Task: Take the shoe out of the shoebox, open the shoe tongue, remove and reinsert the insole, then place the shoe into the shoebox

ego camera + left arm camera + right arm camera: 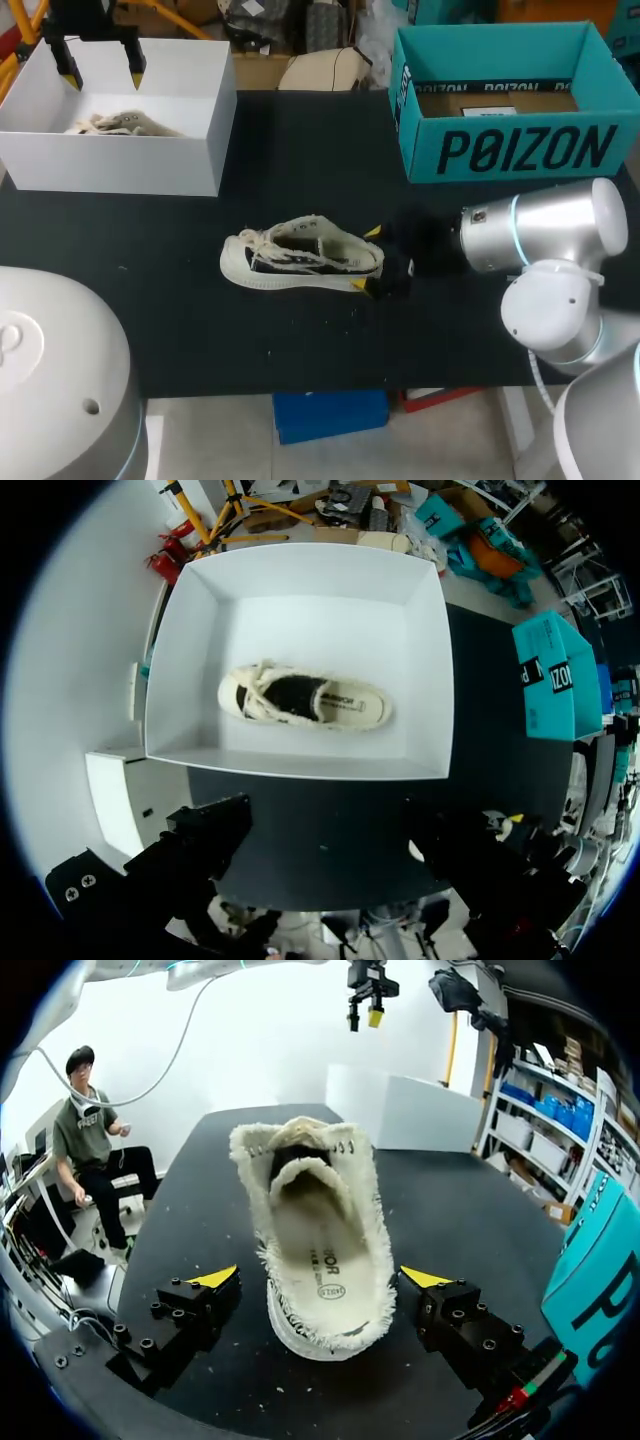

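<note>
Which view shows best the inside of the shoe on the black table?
The right wrist view: it looks from the heel into the shoe, insole visible, inside the open right tool. The head view shows mostly its side. The left wrist view shows only the other shoe, in the white box.

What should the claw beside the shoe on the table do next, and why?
Probably close gently on the heel. The right claw stands open astride the heel of the shoe, seemingly touching neither side, so nothing grips the shoe yet.
</note>
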Robot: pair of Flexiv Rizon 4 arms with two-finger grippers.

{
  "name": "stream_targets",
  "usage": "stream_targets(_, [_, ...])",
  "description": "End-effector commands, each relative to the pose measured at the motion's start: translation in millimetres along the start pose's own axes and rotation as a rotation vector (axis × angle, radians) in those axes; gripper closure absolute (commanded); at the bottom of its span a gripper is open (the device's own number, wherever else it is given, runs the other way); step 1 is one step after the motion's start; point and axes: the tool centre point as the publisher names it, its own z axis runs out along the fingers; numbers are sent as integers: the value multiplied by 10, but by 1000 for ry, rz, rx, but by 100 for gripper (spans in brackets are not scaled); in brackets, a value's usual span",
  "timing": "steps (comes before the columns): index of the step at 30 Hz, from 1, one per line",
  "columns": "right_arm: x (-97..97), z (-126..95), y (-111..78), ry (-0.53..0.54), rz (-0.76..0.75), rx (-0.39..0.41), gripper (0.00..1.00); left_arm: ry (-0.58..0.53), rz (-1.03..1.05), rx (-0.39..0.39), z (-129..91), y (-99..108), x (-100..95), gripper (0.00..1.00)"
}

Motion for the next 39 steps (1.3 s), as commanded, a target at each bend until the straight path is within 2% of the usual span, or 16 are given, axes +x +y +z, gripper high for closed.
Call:
stream_targets(1, [9, 62, -35, -5, 6, -8, 0, -2, -1, -1, -2, 2, 1, 0])
stream_targets(23, [-64, 160, -167, -16, 40, -37, 0, -2, -1, -1, -2, 2, 1, 0])
stream_targets(38, [-109, 227, -136, 18, 26, -63, 0, -2, -1, -1, -2, 2, 1, 0])
stream_targets(39, [-112, 232, -135, 29, 20, -69, 15, -2, -1, -1, -2, 2, 1, 0])
